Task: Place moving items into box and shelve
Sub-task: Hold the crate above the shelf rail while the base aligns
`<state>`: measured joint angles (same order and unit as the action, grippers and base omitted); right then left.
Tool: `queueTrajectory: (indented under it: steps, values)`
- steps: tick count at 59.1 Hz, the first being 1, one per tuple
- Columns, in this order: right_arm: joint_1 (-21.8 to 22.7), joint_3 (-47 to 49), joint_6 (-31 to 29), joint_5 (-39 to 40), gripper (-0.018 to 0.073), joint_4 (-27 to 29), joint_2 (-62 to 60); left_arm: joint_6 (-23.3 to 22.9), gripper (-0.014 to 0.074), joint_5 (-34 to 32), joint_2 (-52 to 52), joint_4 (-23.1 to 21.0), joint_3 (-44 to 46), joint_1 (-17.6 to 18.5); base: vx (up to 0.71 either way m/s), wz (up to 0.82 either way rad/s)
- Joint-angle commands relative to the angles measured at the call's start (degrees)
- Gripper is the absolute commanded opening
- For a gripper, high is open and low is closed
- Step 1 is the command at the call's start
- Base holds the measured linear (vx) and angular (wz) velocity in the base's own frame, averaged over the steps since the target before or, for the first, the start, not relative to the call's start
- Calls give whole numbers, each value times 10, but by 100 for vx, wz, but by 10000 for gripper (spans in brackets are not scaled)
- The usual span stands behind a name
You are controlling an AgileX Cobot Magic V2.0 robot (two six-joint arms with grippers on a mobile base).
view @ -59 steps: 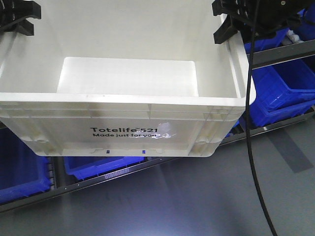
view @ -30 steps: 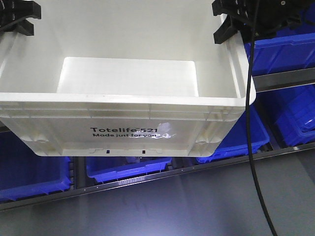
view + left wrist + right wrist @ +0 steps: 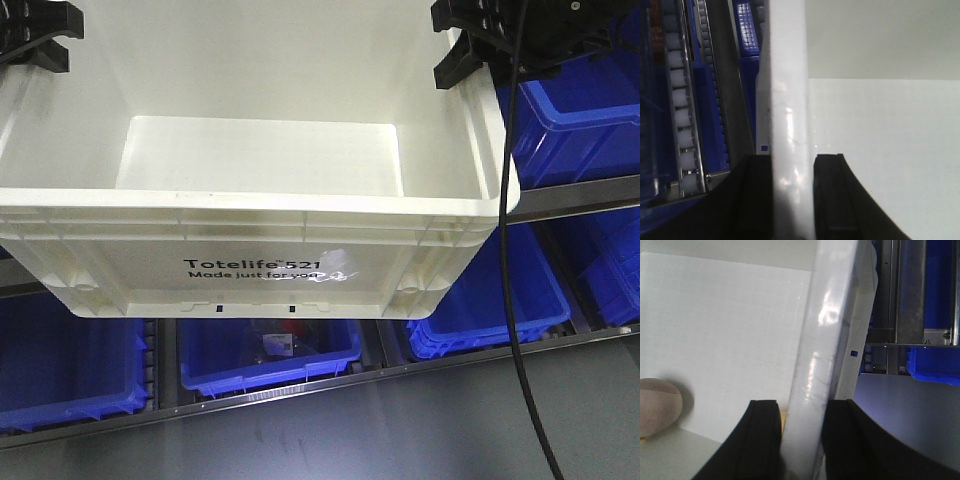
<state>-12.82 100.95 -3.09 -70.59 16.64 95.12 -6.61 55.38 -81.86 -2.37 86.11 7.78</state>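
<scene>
Two arms are holding the box (image 3: 250, 250) aloft in front of a shelf (image 3: 580, 195) stacked with blue bins (image 3: 265, 355). The left pincer (image 3: 792, 167) is clamping one side wall, one finger inside and one outside. The right pincer (image 3: 802, 410) is pinching the opposite wall the same way, apparently to keep the load level between them. A pale round item (image 3: 657, 407) is lying inside the box, near the right pincer's inner finger. Shelving looks to be the step in hand.
</scene>
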Motion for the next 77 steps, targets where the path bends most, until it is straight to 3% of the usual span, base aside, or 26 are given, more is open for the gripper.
queueTrajectory:
  steps: [1,77]
  values:
    - [-15,23,-14,54,-11,142,-34,-6,-13,-83,23,-88,26,16,13,-1]
    - [-15,23,-14,54,-11,142,-34,-6,-13,-83,23,-88,26,16,7,0]
